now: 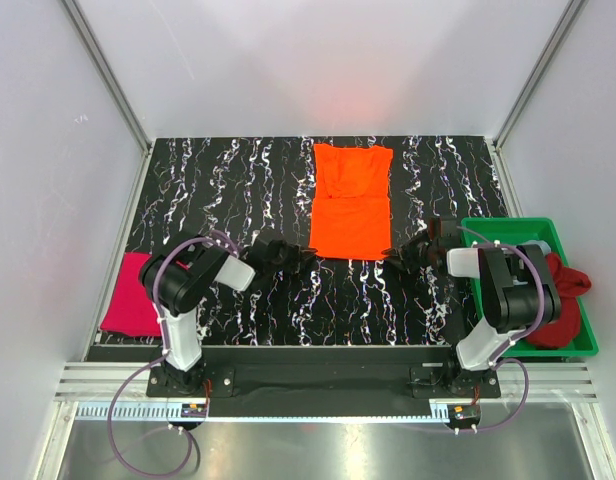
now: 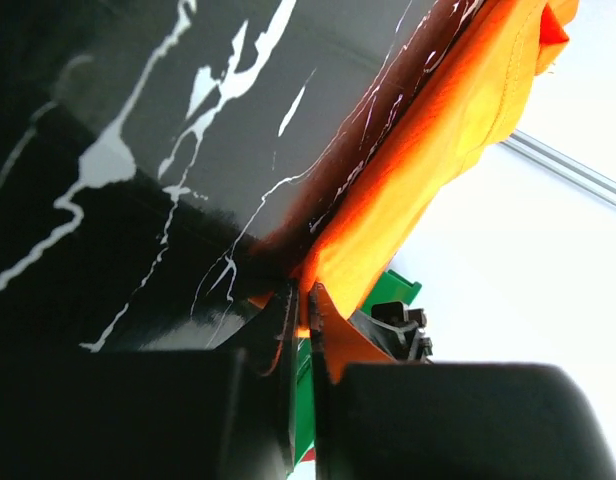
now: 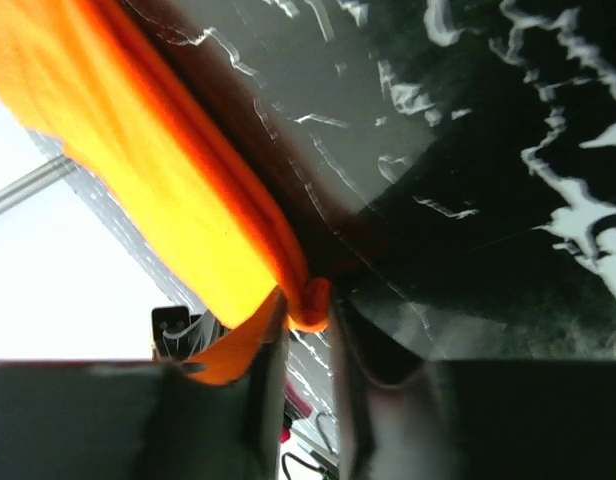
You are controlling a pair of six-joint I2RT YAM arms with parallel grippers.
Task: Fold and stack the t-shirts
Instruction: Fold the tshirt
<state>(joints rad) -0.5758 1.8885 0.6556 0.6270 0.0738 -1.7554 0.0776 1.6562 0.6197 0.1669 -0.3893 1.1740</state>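
Orange t-shirt (image 1: 350, 205) pinched at both near corners by fingers (image 2: 278, 350)

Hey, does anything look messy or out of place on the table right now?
The dark red t-shirt is bunched in the green tray and spills over its right rim. The orange t-shirt lies flat mid-table; nothing else stands out.

The left arm (image 1: 183, 290) and the right arm (image 1: 508, 295) look like twins: chunky black joints, pale grey-white links, matte black fingers (image 2: 168, 420). A thin mauve cable (image 1: 118, 405) loops from each base over the shoulder.
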